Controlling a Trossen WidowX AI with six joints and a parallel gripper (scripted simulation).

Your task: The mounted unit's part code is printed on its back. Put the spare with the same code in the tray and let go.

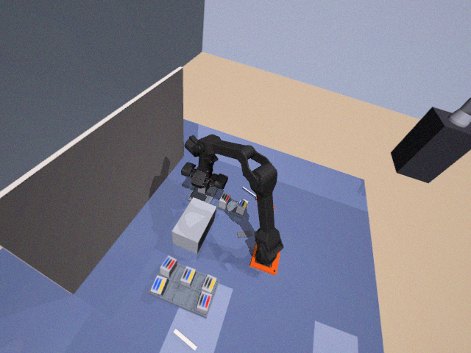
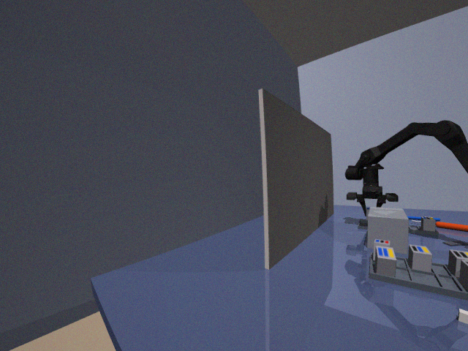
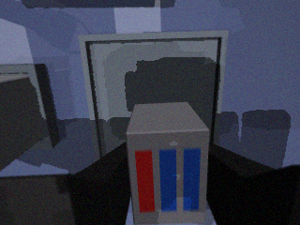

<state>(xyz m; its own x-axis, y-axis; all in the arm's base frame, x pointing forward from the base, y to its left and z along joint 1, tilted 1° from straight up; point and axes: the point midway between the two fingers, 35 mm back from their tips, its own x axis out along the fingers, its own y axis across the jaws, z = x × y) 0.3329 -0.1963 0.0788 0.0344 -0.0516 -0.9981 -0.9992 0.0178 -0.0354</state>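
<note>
Jaws pinching a small grey spare block marked with one red and two blue stripes. Held above a shallow grey tray, seen directly beneath in the wrist view. Beside the tray, a large grey box on the blue desk. Farther off, a rack carrying five more striped blocks. Dark upright panel along one side.
</note>
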